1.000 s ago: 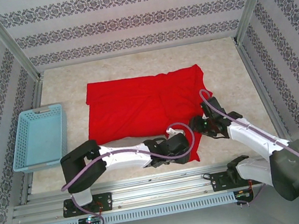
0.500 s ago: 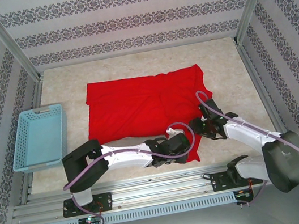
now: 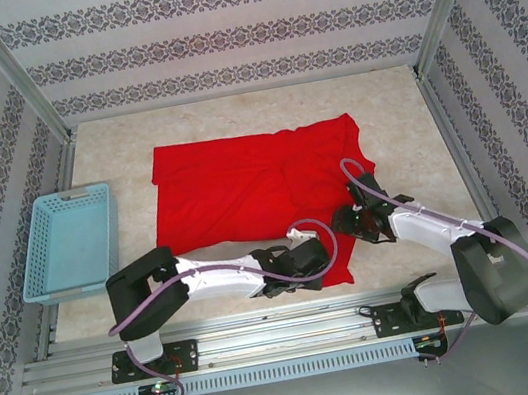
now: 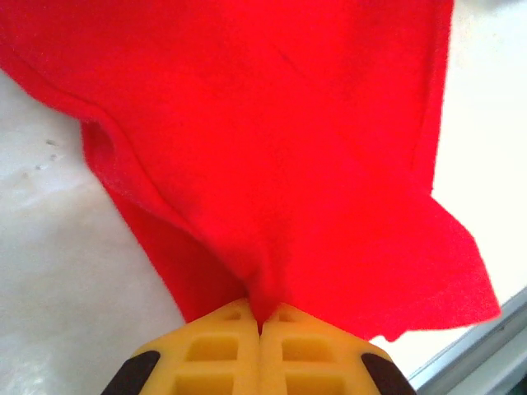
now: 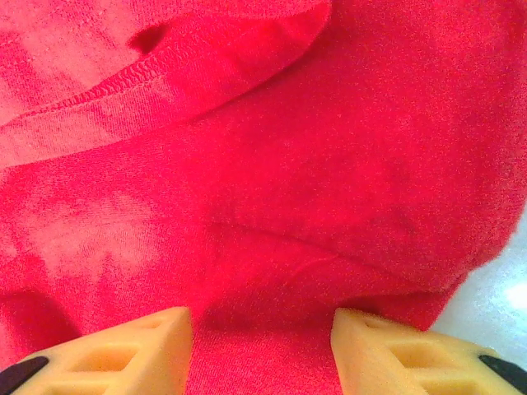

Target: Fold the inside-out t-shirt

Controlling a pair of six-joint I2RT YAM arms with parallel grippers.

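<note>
The inside-out t-shirt (image 3: 242, 186) is bright red and lies mostly flat across the middle of the table, with its near right corner rumpled. My left gripper (image 3: 323, 261) sits low at that near right corner. In the left wrist view its yellow pads (image 4: 226, 346) are pressed together with a pinch of the t-shirt (image 4: 272, 148) caught between them. My right gripper (image 3: 345, 220) rests on the shirt's right edge. In the right wrist view it (image 5: 262, 329) stands open, both fingers down on the t-shirt (image 5: 288, 164), with a stitched hem (image 5: 123, 90) lying beyond them.
A light blue mesh basket (image 3: 70, 240) stands at the left edge of the table. Metal frame rails (image 3: 267, 339) run along the near edge, and patterned walls close in the other three sides. Bare tabletop (image 3: 396, 135) shows right of the shirt.
My left gripper has closed onto the shirt's near right corner. The right gripper has edged a little left along the shirt's right edge, still open.
</note>
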